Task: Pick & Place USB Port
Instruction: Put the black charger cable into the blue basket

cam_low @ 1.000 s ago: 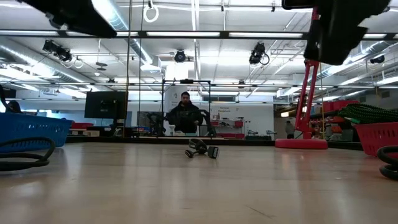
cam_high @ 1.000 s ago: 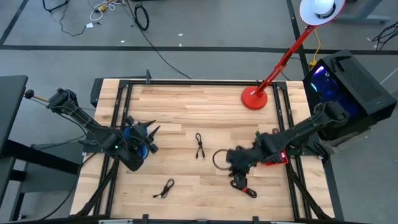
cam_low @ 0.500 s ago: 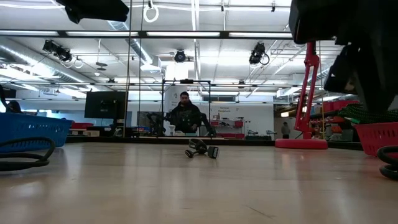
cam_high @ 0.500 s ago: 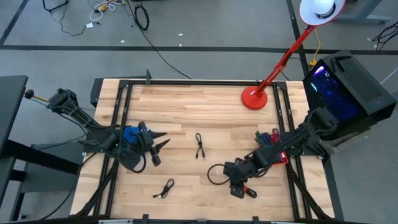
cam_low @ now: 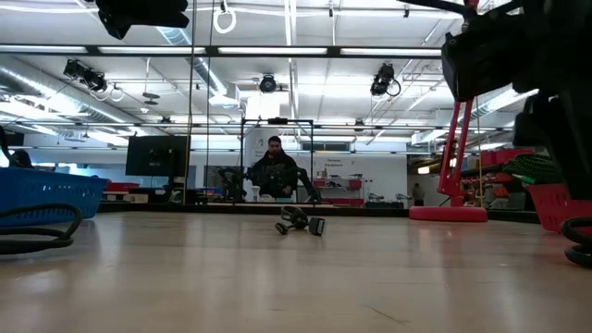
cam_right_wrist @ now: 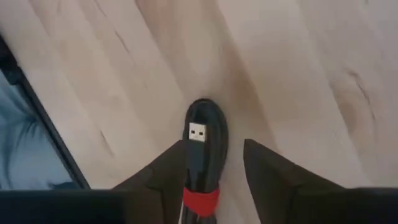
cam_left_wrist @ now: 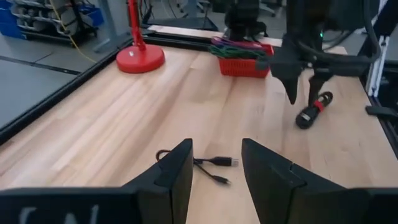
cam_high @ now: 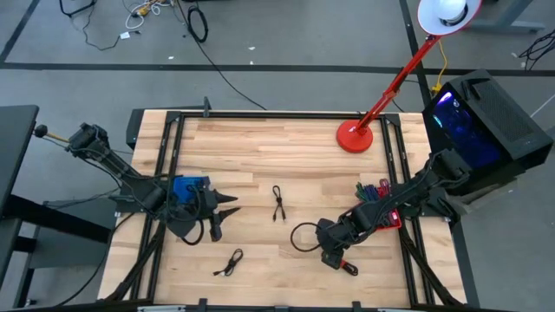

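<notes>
The bundled USB cable [cam_high: 340, 260], black with a red tie, lies on the table [cam_high: 303, 147] near its front edge, right of centre, and in the high view the right gripper [cam_high: 328, 249] hangs just above it, while the left gripper [cam_high: 221, 214] reaches over the left side beside a blue basket [cam_high: 184, 188]; a loose cable [cam_high: 277, 204] lies mid-table, another [cam_high: 229, 263] nearer the front. In the low view a small cable coil [cam_low: 301, 222] sits mid-table, a person [cam_low: 275, 171] far behind. The left wrist view shows its fingers [cam_left_wrist: 177, 171] spread, a thin cable [cam_left_wrist: 202, 163] beyond. The right wrist view shows its fingers [cam_right_wrist: 273, 165] spread either side of the bundle, not pinching it.
</notes>
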Robot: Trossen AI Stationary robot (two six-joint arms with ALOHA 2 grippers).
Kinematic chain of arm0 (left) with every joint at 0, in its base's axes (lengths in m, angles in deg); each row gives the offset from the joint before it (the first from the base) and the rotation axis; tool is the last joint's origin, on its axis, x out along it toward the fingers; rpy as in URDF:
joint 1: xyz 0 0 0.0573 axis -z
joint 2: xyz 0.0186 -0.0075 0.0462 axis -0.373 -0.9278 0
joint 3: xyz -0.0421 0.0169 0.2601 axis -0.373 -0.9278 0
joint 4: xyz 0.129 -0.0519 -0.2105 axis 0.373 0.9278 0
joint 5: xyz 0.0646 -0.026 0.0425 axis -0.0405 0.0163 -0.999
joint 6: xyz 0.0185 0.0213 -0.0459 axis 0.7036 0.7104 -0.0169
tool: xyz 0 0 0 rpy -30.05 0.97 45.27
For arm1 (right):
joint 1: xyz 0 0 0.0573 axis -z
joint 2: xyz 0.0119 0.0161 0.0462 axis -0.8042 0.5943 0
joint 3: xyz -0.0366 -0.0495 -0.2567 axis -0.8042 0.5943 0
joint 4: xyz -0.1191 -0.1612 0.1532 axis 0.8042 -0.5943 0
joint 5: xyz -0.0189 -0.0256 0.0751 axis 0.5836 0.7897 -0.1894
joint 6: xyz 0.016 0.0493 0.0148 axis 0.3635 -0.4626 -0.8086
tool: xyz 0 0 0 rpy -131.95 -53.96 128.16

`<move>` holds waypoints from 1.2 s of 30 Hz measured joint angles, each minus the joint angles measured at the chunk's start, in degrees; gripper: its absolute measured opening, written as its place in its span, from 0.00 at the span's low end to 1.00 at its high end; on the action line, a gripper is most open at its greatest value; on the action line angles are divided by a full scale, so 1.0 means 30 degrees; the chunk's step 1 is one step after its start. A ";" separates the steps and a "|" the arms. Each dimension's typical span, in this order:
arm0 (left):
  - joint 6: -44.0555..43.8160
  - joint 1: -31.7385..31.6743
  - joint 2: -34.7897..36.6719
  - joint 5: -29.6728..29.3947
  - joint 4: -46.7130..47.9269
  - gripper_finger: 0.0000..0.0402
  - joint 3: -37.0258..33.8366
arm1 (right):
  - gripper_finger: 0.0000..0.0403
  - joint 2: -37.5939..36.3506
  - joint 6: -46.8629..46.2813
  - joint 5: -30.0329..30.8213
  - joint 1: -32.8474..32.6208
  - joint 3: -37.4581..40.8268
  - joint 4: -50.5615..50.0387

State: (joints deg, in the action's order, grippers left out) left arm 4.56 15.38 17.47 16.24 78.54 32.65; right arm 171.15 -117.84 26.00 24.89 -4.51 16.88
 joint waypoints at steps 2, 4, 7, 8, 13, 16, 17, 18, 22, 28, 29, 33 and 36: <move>0.0000 0.0092 -0.0179 0.0058 -0.0022 0.35 0.0000 | 0.41 0.0000 -0.0595 0.0007 -0.0109 0.0000 0.0097; 0.0000 0.0102 -0.0379 0.0052 -0.0083 0.35 0.0000 | 0.42 0.0000 -0.0886 0.0007 -0.0267 0.0000 0.0290; 0.0007 0.0095 -0.0520 0.0046 -0.0040 0.35 0.0000 | 0.42 0.0000 -0.1298 0.0029 -0.0590 0.0000 0.0339; 0.0007 0.0095 -0.0499 0.0025 -0.0084 0.35 0.0000 | 0.42 0.0000 -0.1311 0.0117 -0.0739 0.0000 0.0268; 0.0007 0.0095 -0.0502 0.0000 -0.0073 0.35 0.0000 | 0.42 0.0000 -0.1465 0.0902 -0.1315 0.0000 -0.0305; 0.0015 0.0095 -0.0502 0.0000 -0.0073 0.35 0.0000 | 0.42 0.0000 -0.1677 0.1189 -0.1499 0.0000 -0.0800; 0.0015 0.0095 -0.0502 -0.0002 -0.0070 0.35 0.0000 | 0.42 0.0000 -0.1716 0.1278 -0.1545 0.0000 -0.0923; 0.0015 0.0095 -0.0502 0.0000 -0.0067 0.35 0.0000 | 0.42 0.0000 -0.1800 0.1335 -0.1605 0.0000 -0.0966; 0.0000 0.0095 -0.0502 0.0000 -0.0073 0.35 0.0000 | 0.42 0.0075 -0.2142 0.1698 -0.1855 0.0000 -0.0958; -0.0002 0.0095 -0.0502 0.0010 -0.0099 0.35 0.0000 | 0.42 0.0935 -0.2222 0.1196 -0.2199 -0.0007 -0.0937; 0.0000 0.0097 -0.0502 0.0007 -0.0132 0.35 0.0000 | 0.42 0.0994 -0.2228 0.1195 -0.2212 -0.0007 -0.0897; -0.0007 0.0102 -0.0502 0.0051 -0.0247 0.35 0.0000 | 0.42 0.1302 -0.2159 0.1188 -0.2208 -0.0007 -0.0322; -0.0007 0.0102 -0.0502 0.0067 -0.0341 0.35 0.0000 | 0.42 0.1771 -0.2150 0.1089 -0.2297 -0.0017 -0.0048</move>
State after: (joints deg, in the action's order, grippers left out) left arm 4.54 15.68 15.96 16.44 77.51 32.65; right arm 176.46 -124.29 29.27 17.99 -4.56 16.74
